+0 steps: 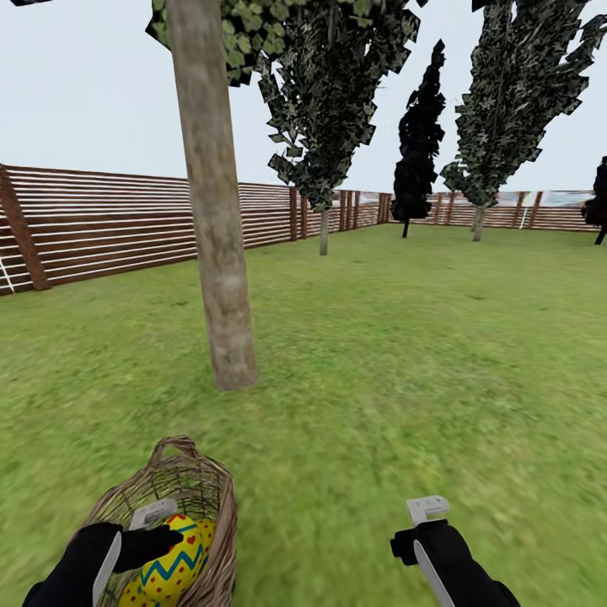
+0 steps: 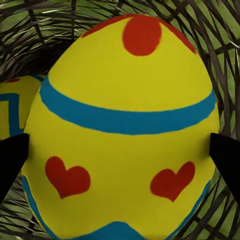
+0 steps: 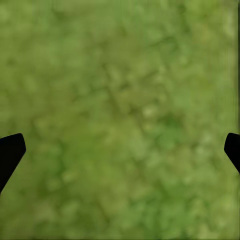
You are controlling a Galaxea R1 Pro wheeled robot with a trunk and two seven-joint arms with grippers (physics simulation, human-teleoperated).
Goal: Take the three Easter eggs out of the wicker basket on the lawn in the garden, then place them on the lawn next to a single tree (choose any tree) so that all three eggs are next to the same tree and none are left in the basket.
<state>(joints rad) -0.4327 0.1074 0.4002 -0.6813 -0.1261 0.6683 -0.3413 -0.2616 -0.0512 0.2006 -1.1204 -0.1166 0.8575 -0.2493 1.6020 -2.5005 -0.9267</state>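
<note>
The wicker basket stands on the lawn at the bottom left of the head view, just in front of a tree with a bare pale trunk. Yellow Easter eggs with teal zigzags and red marks lie inside it. My left gripper reaches into the basket. In the left wrist view one egg sits between its black fingertips, which touch both sides. A second egg peeks out beside it. My right gripper hangs open over bare grass.
A brown slat fence rings the garden. Dark cone-shaped trees and a leafier one stand far back by the fence. Open grass stretches to the right of the near tree.
</note>
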